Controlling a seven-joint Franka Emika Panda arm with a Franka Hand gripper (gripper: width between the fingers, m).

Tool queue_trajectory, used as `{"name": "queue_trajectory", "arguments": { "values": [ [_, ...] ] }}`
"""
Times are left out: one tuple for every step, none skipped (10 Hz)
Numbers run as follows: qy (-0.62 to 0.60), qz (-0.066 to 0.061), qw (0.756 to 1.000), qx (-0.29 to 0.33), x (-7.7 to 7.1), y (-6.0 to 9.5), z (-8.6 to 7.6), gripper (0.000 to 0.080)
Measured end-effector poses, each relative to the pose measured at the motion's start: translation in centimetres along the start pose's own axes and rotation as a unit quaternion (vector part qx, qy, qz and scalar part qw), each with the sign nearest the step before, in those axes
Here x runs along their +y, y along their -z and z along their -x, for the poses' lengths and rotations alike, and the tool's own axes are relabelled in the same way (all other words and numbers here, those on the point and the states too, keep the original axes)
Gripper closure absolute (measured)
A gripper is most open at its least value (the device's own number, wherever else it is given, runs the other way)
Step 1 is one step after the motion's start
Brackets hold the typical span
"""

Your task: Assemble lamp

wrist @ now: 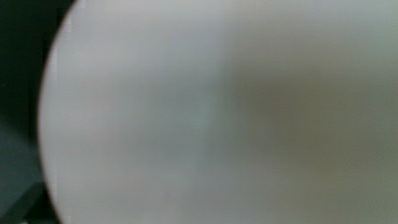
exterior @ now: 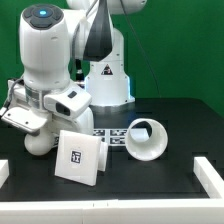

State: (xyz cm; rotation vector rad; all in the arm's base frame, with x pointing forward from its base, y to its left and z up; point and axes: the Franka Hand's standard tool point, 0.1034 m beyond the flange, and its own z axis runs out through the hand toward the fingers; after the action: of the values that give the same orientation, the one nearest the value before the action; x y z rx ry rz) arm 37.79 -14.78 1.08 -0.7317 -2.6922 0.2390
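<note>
The flat square base (exterior: 80, 158) with a black-and-white tag stands tilted up on the black table, in front of the arm. The tapered hollow shade (exterior: 148, 138) lies on its side to the exterior view's right, its opening facing the camera. The round bulb (exterior: 41, 140) sits low at the exterior view's left, beside the base. My gripper (exterior: 32, 125) is down right on the bulb, its fingers hidden. The wrist view shows only a blurred white surface (wrist: 214, 110), very close. No fingers show there.
The marker board (exterior: 112, 133) lies flat behind the base and shade. The large white robot pedestal (exterior: 108, 80) stands at the back. White rails border the table at the front right (exterior: 210, 176) and front left (exterior: 4, 170).
</note>
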Motion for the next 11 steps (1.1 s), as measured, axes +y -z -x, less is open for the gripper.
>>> {"name": "queue_trajectory", "arguments": {
  "values": [
    [0.000,0.000,1.000,0.000,0.0,0.0,0.0,0.0101],
    [0.000,0.000,1.000,0.000,0.0,0.0,0.0,0.0101],
    [0.000,0.000,1.000,0.000,0.0,0.0,0.0,0.0101],
    [0.000,0.000,1.000,0.000,0.0,0.0,0.0,0.0101],
    [0.000,0.000,1.000,0.000,0.0,0.0,0.0,0.0101],
    [0.000,-0.001,1.000,-0.001,-0.1,0.3,0.0,0.0101],
    [-0.003,-0.002,1.000,-0.011,-0.4,1.9,0.0,0.0101],
    [-0.008,0.000,1.000,-0.026,-0.6,3.7,-0.3,0.0101],
    [-0.015,0.002,0.999,-0.040,-0.8,5.1,-0.6,0.0101],
    [-0.025,0.000,0.999,-0.047,-0.8,6.5,-0.7,0.0101],
    [-0.033,-0.001,0.998,-0.056,0.0,7.8,-0.7,0.0101]
  ]
}}
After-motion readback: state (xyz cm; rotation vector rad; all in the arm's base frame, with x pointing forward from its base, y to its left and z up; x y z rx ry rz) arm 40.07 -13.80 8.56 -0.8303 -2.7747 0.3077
